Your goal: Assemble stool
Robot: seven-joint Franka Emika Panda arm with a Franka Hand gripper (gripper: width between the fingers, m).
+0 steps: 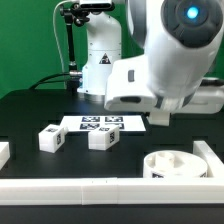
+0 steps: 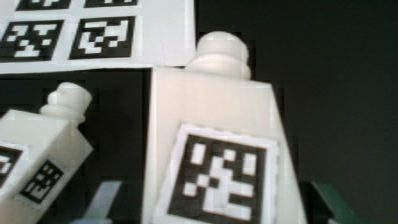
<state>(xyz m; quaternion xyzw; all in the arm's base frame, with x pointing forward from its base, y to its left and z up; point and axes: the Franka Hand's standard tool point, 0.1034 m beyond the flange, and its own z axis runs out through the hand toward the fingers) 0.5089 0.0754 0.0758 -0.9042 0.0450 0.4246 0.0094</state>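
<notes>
Stool leg (image 2: 214, 125) lies centred between our hand's (image 2: 221, 203) partly closed jaws, peg end pointing towards the marker board (image 2: 89, 30)

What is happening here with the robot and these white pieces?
The arm holds a stool leg. Its pincer is closed on the leg, next to the marker board. A second leg lies beside it. The seat sits apart, with no leg in it.
</notes>
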